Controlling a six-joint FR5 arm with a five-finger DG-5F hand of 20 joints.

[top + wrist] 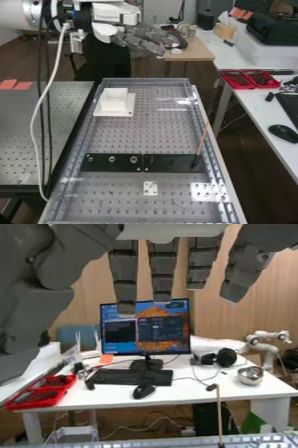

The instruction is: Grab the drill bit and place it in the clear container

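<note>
From my high view, I have the hand (143, 41) up beyond the far edge of the perforated table (126, 137), well apart from the things on it; through the wrist camera I see the fingers (163, 271) straight and spaced apart. I cannot tell for sure which thing is the drill bit, nor which is the clear container. The high view gives me the layout: a white square box (114, 101) near the table's far left corner, and black plates (169, 162) across its nearer half, with three round fittings (112, 159) toward the left edge. A thin brown rod (202, 138) rises at a slant from their right end, close to the right edge. The wrist view adds the rod's dark upper tip (211, 387), plus a lit monitor (146, 328) and a shiny metal bowl (251, 375) on the white table (176, 396), which also carries red trays (43, 391).
</note>
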